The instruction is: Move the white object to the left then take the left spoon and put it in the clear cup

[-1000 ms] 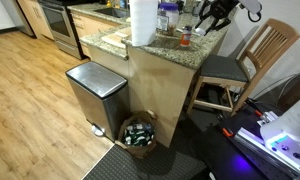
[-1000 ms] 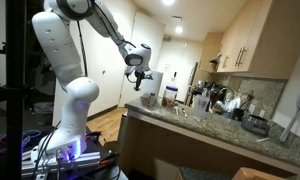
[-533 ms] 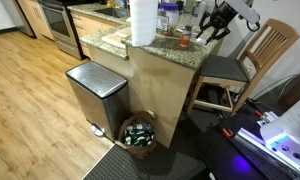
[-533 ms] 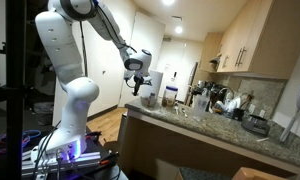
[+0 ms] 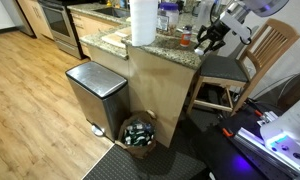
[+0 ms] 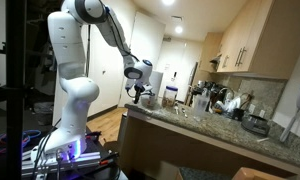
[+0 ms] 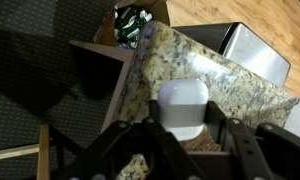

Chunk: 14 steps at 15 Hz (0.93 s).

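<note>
In the wrist view the white object point(image 7: 183, 102), a small rounded white lump, sits between my gripper's point(image 7: 183, 126) two dark fingers, which press against both its sides. It is just above the speckled granite counter point(image 7: 240, 92), near the counter's end edge. In both exterior views my gripper point(image 5: 211, 38) point(image 6: 140, 93) hangs low over that end of the counter. The white object shows as a small lump at my fingertips in the first, but is hard to make out in the second. I cannot pick out the spoons, but the clear cup is plainly visible among the clutter of containers point(image 5: 168, 16) on the counter.
A tall paper-towel roll point(image 5: 142, 22) stands on the counter's corner. A steel trash bin point(image 5: 95, 90) and a paper bag of cans point(image 5: 140, 132) stand on the floor below. A wooden chair point(image 5: 262, 52) is beside the counter end. Jars and appliances point(image 6: 202, 100) line the counter.
My gripper has come down over the last second.
</note>
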Motion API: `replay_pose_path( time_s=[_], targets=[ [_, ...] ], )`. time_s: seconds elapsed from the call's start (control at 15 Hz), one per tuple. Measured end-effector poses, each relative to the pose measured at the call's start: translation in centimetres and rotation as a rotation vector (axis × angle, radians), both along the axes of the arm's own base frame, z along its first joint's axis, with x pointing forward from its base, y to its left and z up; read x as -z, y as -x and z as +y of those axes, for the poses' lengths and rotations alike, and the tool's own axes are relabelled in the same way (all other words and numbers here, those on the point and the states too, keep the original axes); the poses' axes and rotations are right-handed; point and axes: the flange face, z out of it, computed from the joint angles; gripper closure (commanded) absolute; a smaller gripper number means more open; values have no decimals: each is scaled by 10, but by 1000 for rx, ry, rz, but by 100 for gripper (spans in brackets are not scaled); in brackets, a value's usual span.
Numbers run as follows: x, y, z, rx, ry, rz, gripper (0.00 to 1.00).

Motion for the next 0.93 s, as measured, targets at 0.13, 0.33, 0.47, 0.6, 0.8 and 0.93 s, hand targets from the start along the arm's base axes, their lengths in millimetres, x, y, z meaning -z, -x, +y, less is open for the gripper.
replay_pose_path(
  time_s=[0.13, 0.33, 0.47, 0.6, 0.8, 0.93],
  targets=[
    [1, 0, 0, 1, 3, -1, 81],
    [6, 1, 1, -5, 3, 13, 81],
    [15, 1, 4, -21, 7, 29, 81],
    [15, 1, 4, -38, 6, 19, 81],
    [17, 2, 4, -67, -3, -9, 81],
    [18, 3, 4, -88, -5, -40, 81]
  ],
)
